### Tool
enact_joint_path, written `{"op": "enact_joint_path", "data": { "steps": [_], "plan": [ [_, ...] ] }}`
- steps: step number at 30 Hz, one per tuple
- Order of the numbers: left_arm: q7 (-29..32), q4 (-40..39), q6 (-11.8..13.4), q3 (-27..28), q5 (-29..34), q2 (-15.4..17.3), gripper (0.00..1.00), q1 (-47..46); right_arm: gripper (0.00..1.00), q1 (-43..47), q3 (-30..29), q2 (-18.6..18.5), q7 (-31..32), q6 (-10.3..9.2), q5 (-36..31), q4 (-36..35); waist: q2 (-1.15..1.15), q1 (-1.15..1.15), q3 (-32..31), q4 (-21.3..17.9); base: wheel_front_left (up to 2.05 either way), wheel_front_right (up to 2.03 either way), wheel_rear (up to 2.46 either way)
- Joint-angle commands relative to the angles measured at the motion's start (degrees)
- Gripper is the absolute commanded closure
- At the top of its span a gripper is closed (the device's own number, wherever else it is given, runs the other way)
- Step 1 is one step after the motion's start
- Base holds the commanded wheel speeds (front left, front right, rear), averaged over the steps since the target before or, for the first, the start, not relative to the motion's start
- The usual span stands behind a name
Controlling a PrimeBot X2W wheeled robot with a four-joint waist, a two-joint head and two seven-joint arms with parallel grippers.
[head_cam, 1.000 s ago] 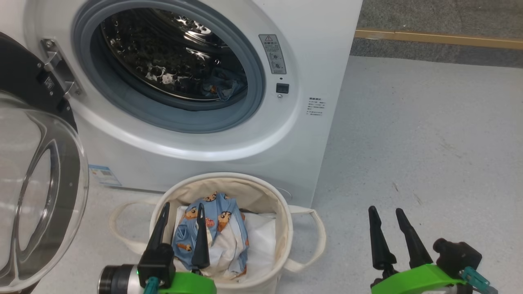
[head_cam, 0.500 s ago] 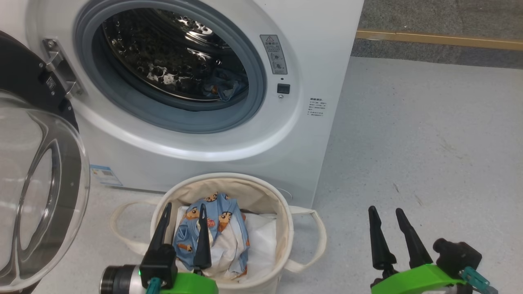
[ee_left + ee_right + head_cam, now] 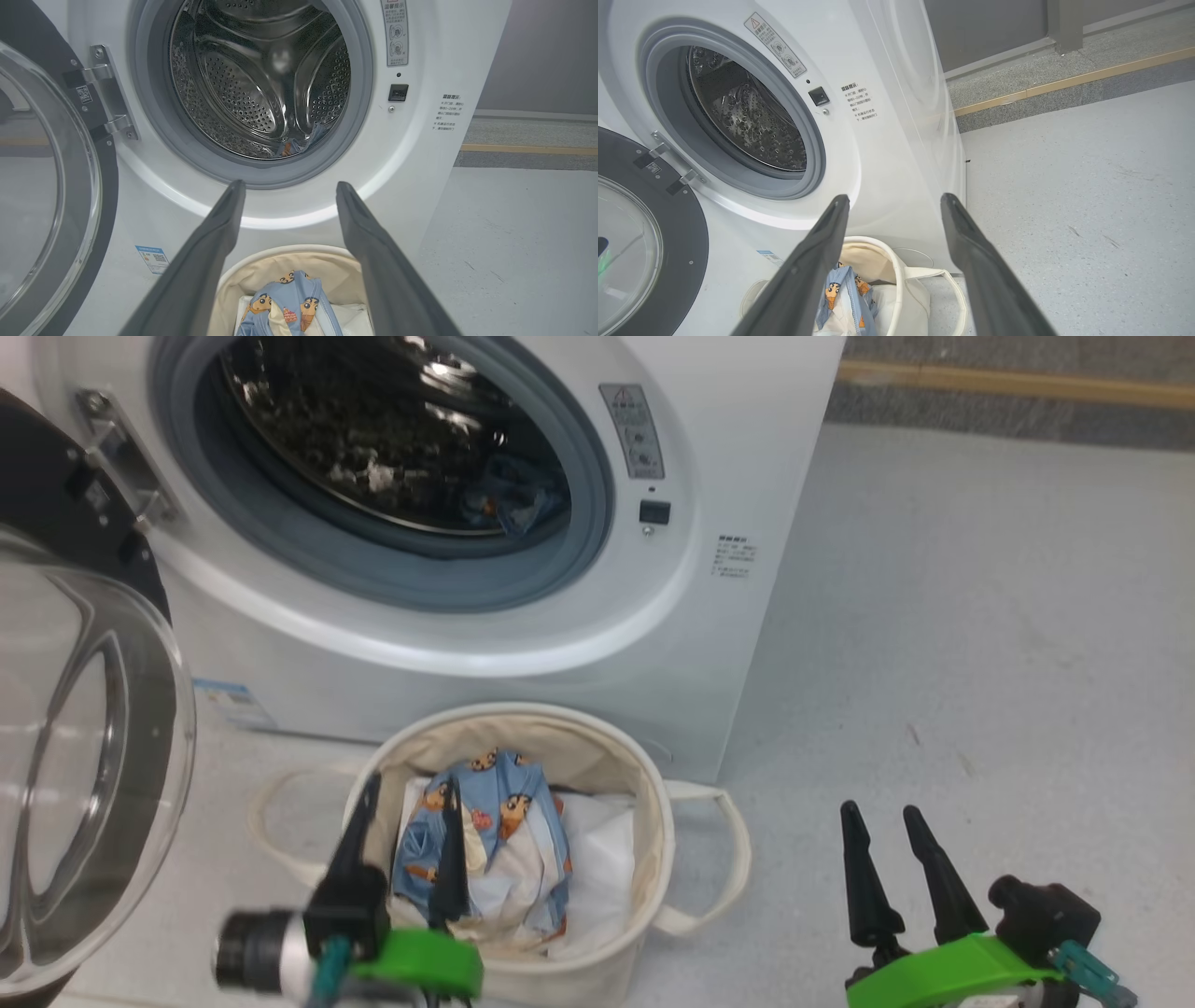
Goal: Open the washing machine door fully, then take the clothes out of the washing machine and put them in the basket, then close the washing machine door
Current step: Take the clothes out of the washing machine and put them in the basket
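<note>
The left pincer (image 3: 413, 782) hangs just above the basket (image 3: 656, 784), its two dark fingers spread as wide as they go and nothing between them. The right pincer (image 3: 878, 809) is equally wide open and empty, held over bare grey floor (image 3: 980, 663) to the right of the basket, well apart from it. Directly under the left pincer, a piece of the clothes (image 3: 509, 807), light blue with orange cartoon faces, lies crumpled inside the basket on top of a white sheet (image 3: 597, 863). The basket stands on the floor, just in front of the washing machine (image 3: 738, 448). The door (image 3: 84, 756) is swung wide open to the left, its glass bowl facing the robot. In the drum (image 3: 261, 70), a scrap of blue cloth (image 3: 299, 141) seems to rest at the lower right edge, against the grey rubber ring; from the left wrist view it looks like real cloth rather than a reflection, though it is small. The step in hand appears to be the unloading, with one drop into the basket done. The next move probably calls for lifting the left pincer clear of the basket rim, reaching forward and up into the drum opening, and closing on that scrap without catching the rubber ring. If the drum proves empty, the door needs swinging shut instead.
</note>
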Motion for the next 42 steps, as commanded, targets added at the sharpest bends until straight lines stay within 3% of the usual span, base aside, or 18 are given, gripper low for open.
{"op": "enact_joint_path", "data": {
  "steps": [1,8,16,22,27,33,42],
  "plan": [
    [-0.3,-0.8,-1.0,2.7,0.3,1.0,0.0,-5.3,0.0,-2.3,1.5,0.0,-0.7,0.06,-0.6,-2.2,0.0,0.0,2.0,0.3,0.0,0.0,0.0],
    [-0.3,6.3,-5.9,6.6,-1.9,2.4,0.0,-19.2,0.0,-5.1,2.0,0.0,-0.7,0.06,-2.4,-3.2,0.0,0.0,9.2,0.0,0.0,0.0,0.0],
    [0.1,20.0,-16.6,10.7,-8.4,5.8,0.0,-39.5,0.0,-9.7,2.6,0.0,-0.7,0.06,-2.9,-5.0,0.0,0.0,20.4,-3.3,0.0,0.0,0.0],
    [3.6,28.2,-20.3,10.0,-10.4,9.4,0.0,-51.1,0.0,-12.4,3.4,0.0,-0.7,0.06,-1.5,-5.2,0.0,0.0,25.6,-6.4,0.0,0.0,0.0],
    [7.6,33.6,-21.5,8.6,-16.5,10.4,0.0,-59.1,0.0,-13.9,4.4,0.0,-0.7,0.06,-0.6,-5.3,0.0,0.0,28.2,-9.0,0.0,0.0,0.0],
    [15.0,31.6,-21.5,-0.9,-30.6,11.0,0.0,-65.7,0.0,-14.7,4.5,0.0,-0.7,0.06,-0.5,-5.7,0.0,0.0,30.8,-11.0,0.0,0.0,0.0],
    [19.4,35.0,-21.6,-7.3,-37.9,14.7,0.0,-74.1,0.0,-14.7,5.6,0.0,-0.7,0.06,-0.2,-6.0,0.0,0.0,33.5,-13.8,0.0,0.0,0.0]
  ]
}}
